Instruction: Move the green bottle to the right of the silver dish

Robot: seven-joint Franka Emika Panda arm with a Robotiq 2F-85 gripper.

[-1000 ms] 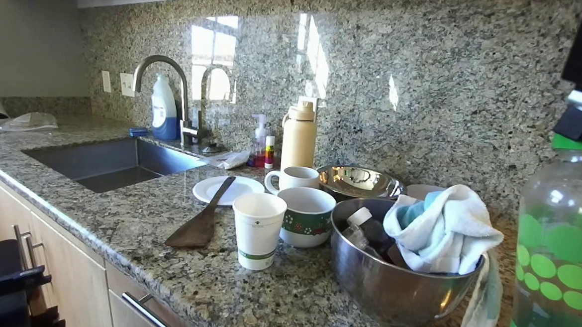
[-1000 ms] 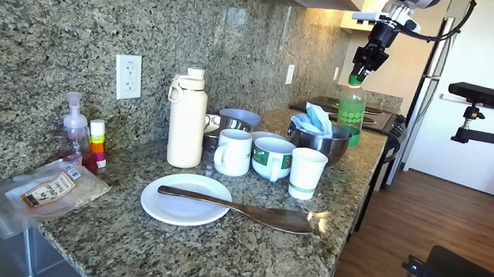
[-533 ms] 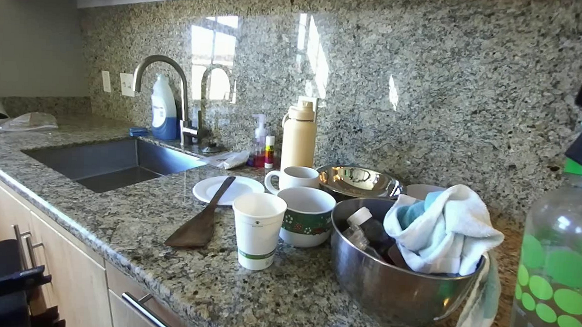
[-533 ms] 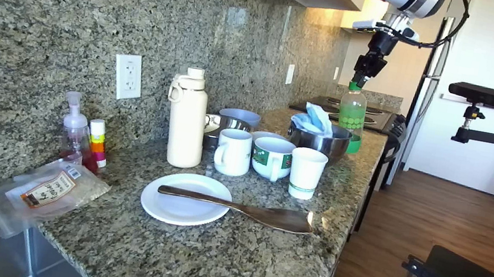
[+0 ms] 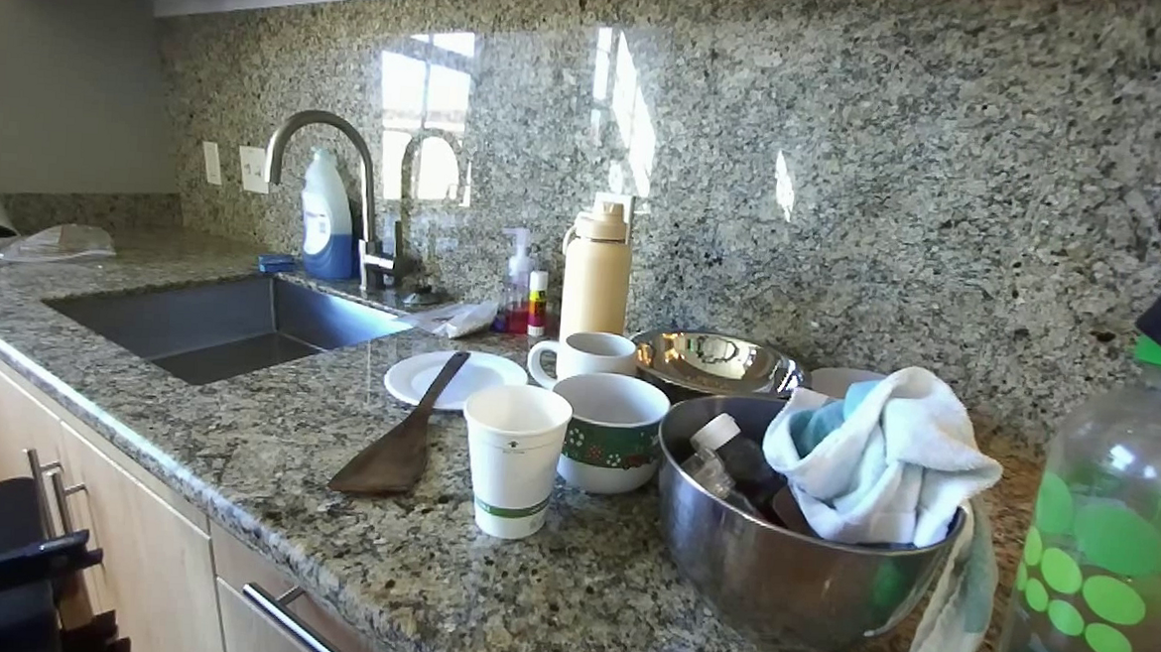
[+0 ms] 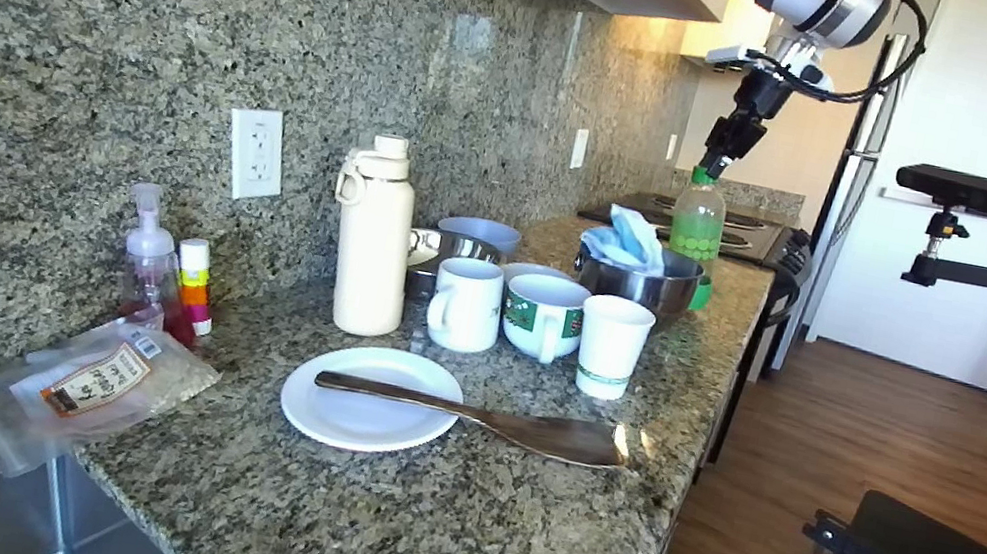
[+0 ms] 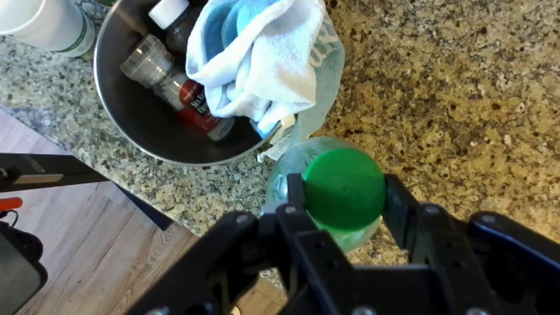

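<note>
The green bottle (image 5: 1089, 581) is clear plastic with green dots, green at its base and a green cap. It stands upright beside the silver dish (image 5: 805, 586), on the stove side of it in an exterior view (image 6: 696, 237). The silver dish is a deep steel bowl, seen too in an exterior view (image 6: 638, 290) and in the wrist view (image 7: 183, 146). My gripper (image 7: 344, 190) is shut on the bottle's cap, one finger on each side. The gripper also shows above the bottle in an exterior view (image 6: 715, 162). I cannot tell whether the bottle's base touches the counter.
A white and blue towel (image 5: 881, 461) lies in the silver dish and hangs over its rim close to the bottle. A paper cup (image 5: 514, 462), a green mug (image 5: 614, 437) and a cream flask (image 5: 596, 277) stand beyond. The counter edge (image 7: 144, 199) is near.
The bottle and gripper have moved lower and slightly nearer the silver dish. The bottle's lower part is now partly behind the dish in an exterior view. The towel's hanging end has shifted a little.
</note>
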